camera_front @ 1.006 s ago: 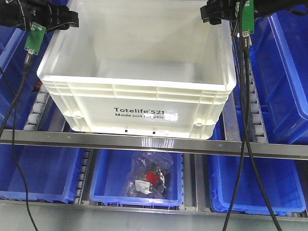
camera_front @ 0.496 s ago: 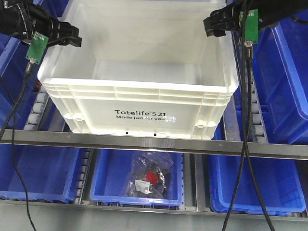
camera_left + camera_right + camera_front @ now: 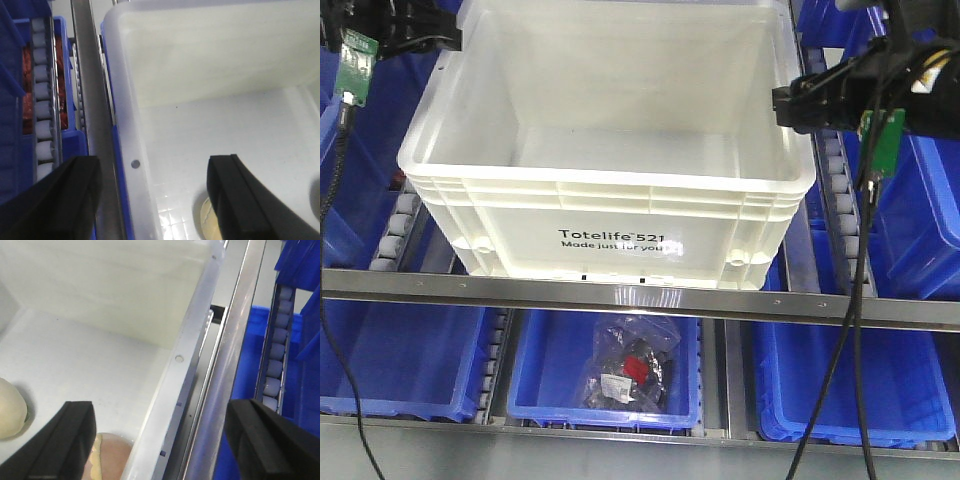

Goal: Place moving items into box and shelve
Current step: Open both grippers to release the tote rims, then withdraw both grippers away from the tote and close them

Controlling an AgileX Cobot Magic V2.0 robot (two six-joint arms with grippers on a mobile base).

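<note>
The cream-white box [image 3: 610, 215], printed "Totelife 521", sits on the shelf rollers between blue bins. My left gripper [image 3: 425, 35] is at its far left corner. In the left wrist view the gripper [image 3: 150, 200] is open, its jaws either side of the box's left wall [image 3: 125, 125] without touching it. My right gripper [image 3: 792, 105] is by the right rim. In the right wrist view it [image 3: 167, 440] is open astride the right wall [image 3: 195, 335]. Inside the box lie a tan round item [image 3: 210, 222], a cream lump [image 3: 10, 410] and a pinkish-tan item [image 3: 112, 457].
Blue bins [image 3: 910, 200] flank the box and fill the row below. One lower bin holds a clear bag of dark parts [image 3: 630, 370]. A metal shelf rail [image 3: 640, 298] runs across below the box. Roller tracks [image 3: 400, 220] and hanging cables [image 3: 850, 330] stand at both sides.
The left gripper has moved up and left toward the frame corner. The right gripper has moved down and to the right along the rim. The box has stayed in place.
</note>
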